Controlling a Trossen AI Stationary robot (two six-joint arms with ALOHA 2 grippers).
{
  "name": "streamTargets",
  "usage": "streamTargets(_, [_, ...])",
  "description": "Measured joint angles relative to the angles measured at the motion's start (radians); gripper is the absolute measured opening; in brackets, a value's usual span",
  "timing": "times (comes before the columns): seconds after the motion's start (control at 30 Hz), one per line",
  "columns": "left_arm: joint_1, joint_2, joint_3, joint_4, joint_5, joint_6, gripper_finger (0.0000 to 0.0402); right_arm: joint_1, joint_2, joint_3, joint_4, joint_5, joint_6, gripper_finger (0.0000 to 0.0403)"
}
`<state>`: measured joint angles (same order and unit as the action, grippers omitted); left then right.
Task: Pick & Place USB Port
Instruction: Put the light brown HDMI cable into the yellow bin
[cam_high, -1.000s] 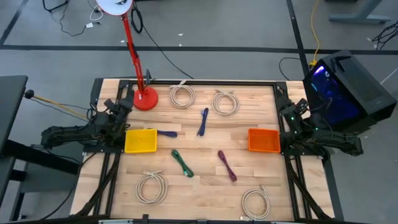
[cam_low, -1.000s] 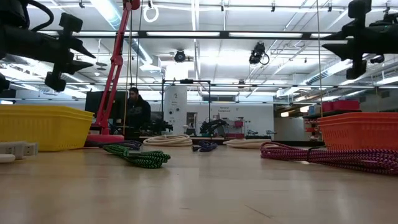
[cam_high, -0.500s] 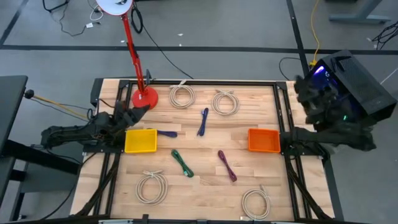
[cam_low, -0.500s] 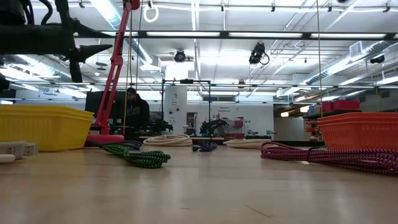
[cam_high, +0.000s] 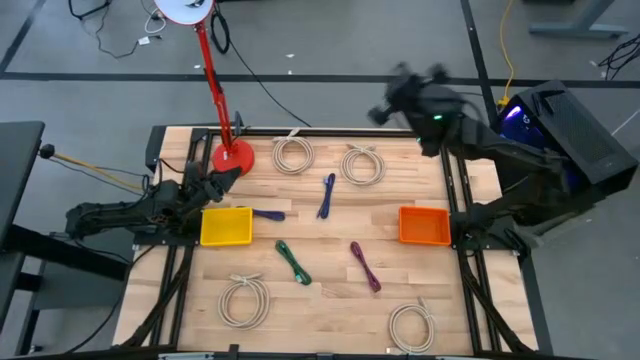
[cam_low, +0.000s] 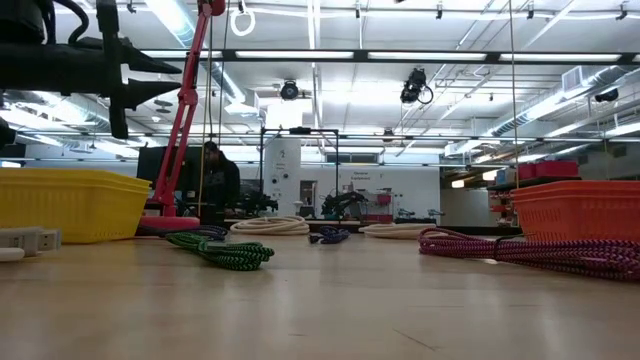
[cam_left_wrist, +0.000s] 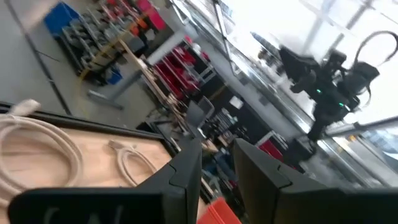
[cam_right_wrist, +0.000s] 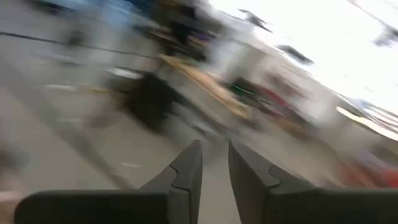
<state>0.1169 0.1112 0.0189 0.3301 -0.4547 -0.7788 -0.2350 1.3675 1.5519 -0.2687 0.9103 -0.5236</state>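
Note:
Several USB cables lie loose on the wooden table: a blue one (cam_high: 327, 195), a green one (cam_high: 293, 262), a purple one (cam_high: 365, 266), and another blue one beside the yellow basket (cam_high: 227, 226). An orange basket (cam_high: 424, 225) stands at the right. My left gripper (cam_high: 225, 178) hovers at the left edge, between the yellow basket and the red lamp base (cam_high: 233, 158), open and holding nothing (cam_left_wrist: 217, 168). My right gripper (cam_high: 385, 100) is raised high over the far edge, blurred; its fingers (cam_right_wrist: 214, 165) stand slightly apart with nothing between them.
White coiled cables lie at the far side (cam_high: 293, 154) (cam_high: 362, 165) and the near side (cam_high: 245, 300) (cam_high: 411, 326). The red lamp's pole (cam_high: 212, 70) rises at the far left. A dark box with blue light (cam_high: 560, 140) sits off the table's right. A person stands far behind the table (cam_low: 218, 180).
My right arm has swung up from beside the orange basket at the table's right edge, rising high and moving toward the far edge and leftward, its wrist rolling as it went. My left gripper has turned at the wrist toward the lamp base, moving a little to the right.

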Motion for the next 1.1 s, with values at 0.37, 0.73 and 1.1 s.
streamTargets(0.37, [0.000,0.000,0.000,-0.008,0.019,0.007,0.0099,-0.136,0.145,-0.021,-0.664,-0.691,0.424,0.0082])
streamTargets(0.73, [0.000,0.000,0.000,-0.058,0.037,0.005,0.0099,-0.147,0.152,-0.396,-0.313,-0.817,0.527,0.0082])
streamTargets(1.1, [0.000,0.000,0.000,-0.068,0.060,0.005,0.0099,-0.177,0.152,-0.614,-0.072,-1.039,0.673,0.0082])
